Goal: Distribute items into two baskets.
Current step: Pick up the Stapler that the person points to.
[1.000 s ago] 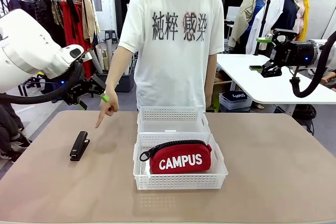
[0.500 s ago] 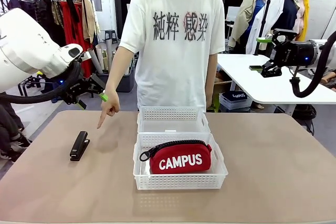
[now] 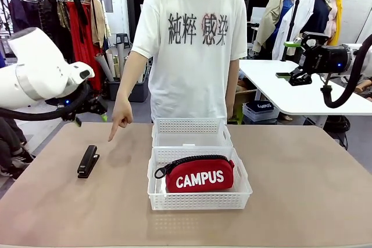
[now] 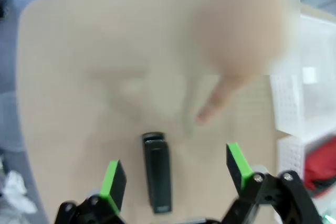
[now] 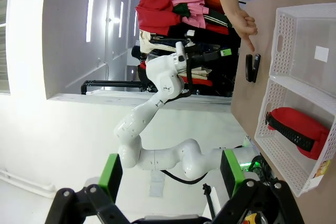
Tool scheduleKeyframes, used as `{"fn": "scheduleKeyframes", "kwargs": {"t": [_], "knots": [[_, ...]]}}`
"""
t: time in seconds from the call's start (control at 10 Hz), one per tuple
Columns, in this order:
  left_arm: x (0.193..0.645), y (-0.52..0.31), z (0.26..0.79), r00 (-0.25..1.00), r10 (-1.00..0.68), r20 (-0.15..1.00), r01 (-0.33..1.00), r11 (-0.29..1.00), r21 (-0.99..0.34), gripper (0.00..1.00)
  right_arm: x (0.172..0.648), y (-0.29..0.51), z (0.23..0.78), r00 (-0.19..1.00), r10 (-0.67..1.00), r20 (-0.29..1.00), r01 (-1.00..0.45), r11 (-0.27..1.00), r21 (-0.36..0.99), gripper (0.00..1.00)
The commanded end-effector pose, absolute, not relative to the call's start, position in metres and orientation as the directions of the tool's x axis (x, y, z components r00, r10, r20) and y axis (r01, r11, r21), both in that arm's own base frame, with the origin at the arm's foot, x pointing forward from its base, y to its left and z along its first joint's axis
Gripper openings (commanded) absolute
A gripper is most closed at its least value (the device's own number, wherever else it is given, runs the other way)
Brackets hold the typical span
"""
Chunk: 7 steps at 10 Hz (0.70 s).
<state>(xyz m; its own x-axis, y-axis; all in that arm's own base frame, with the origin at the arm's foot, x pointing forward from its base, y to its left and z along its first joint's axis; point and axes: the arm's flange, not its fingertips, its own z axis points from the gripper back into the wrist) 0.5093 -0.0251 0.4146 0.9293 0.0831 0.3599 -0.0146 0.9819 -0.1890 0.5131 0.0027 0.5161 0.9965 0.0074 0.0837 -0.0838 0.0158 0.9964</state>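
Swung left just now, lining left gripper (image 4: 176,169) over stapler (image 4: 157,174) on table (image 3: 290,190) — wide, empty. Hand (image 3: 121,119) pointing there. Pouch (image 3: 199,173) in near basket (image 3: 197,202) — far basket (image 3: 192,125) likely next. Right gripper (image 3: 288,60) wide, aloft.

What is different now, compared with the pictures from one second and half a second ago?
The left arm dropped and drew back toward picture left; the left tool, open, is aimed at the stapler. Nothing was grasped or released. Unchanged: stapler, red pouch in the near basket, person's pointing hand, right tool.
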Motion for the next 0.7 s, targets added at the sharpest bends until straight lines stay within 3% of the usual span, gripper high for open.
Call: {"fn": "scheduleKeyframes", "kwargs": {"t": [0.0,0.2,0.6], "knots": [[0.515,-0.028,0.402,0.966,0.162,0.201,-0.139,0.983,-0.12,1.0,0.513,0.002,0.518,0.996,0.008,0.088,-0.088,0.019,0.996,1.0],[0.518,-0.023,0.383,0.977,0.172,0.129,-0.161,0.983,-0.091,1.0,0.513,0.002,0.518,0.996,0.008,0.088,-0.088,0.019,0.996,1.0],[0.522,-0.025,0.355,0.987,0.123,0.107,-0.111,0.987,-0.117,1.0,0.513,0.002,0.518,0.996,0.008,0.088,-0.088,0.019,0.996,1.0]]}}
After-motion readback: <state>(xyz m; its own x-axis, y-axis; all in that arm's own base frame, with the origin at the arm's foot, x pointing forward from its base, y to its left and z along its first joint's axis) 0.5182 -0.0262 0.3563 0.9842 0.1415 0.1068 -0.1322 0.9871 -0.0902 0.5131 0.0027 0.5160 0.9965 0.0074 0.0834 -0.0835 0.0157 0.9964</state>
